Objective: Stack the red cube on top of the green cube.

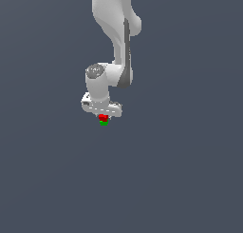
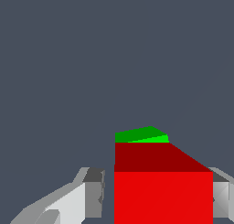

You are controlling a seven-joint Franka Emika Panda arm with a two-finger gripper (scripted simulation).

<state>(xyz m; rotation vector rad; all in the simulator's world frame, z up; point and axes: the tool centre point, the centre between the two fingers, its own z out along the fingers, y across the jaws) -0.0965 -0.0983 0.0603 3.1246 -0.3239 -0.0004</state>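
Note:
The red cube (image 1: 103, 117) sits on top of the green cube (image 1: 104, 123) below the white arm in the exterior view. In the wrist view the red cube (image 2: 163, 195) fills the space between the fingers, and a strip of the green cube (image 2: 139, 135) shows beyond it. My gripper (image 1: 102, 115) is directly over the stack, its fingers straddling the red cube. One finger (image 2: 93, 191) stands a small gap away from the cube's side. The other finger (image 2: 221, 195) is at the cube's opposite edge. The jaws look slightly open.
The plain dark grey floor (image 1: 190, 179) surrounds the stack on every side. The white arm (image 1: 116, 37) reaches down from the top of the exterior view.

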